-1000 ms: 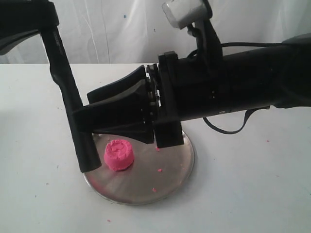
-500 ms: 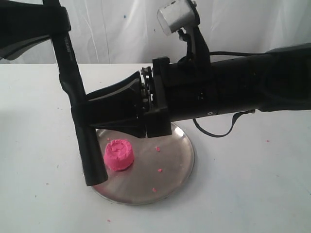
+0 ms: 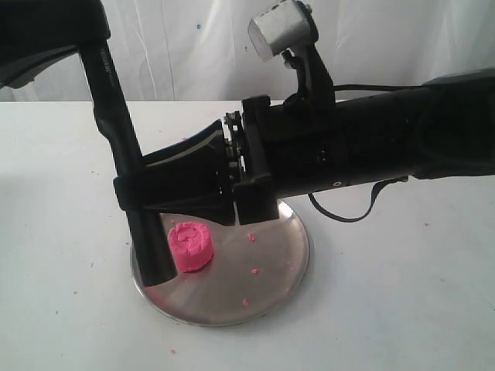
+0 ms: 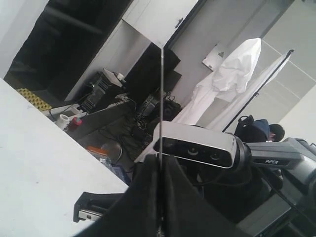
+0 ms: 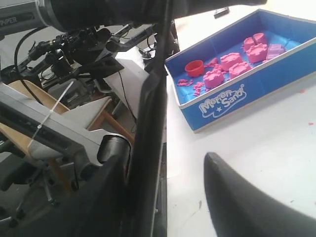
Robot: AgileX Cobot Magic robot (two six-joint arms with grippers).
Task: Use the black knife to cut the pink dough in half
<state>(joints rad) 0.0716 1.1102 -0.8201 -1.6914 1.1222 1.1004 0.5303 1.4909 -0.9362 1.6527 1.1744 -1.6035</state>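
The pink dough (image 3: 190, 246), a squat cylinder, stands on the left part of the round steel plate (image 3: 263, 286). The black knife (image 3: 124, 162) hangs steeply, its thick handle end down in the air, seen beside the dough's left side. My left gripper (image 3: 89, 42) at the top left is shut on the thin blade (image 4: 161, 98), which runs up between its fingers (image 4: 143, 197). My right gripper (image 3: 131, 182) reaches in sideways from the right and stands open around the knife (image 5: 153, 98). The knife rests against one finger (image 5: 111, 197), and the other finger (image 5: 237, 197) stays apart from it.
Tiny pink crumbs (image 3: 253, 271) dot the plate and the white table (image 3: 387, 309). A blue sand box (image 5: 237, 64) with pink moulded pieces shows in the right wrist view. The right arm (image 3: 371, 147) is held high and hides part of the plate's far half.
The knife has swung right and down, so its handle end now hangs in the air, seen beside the dough. The right gripper has shifted a little left with it.
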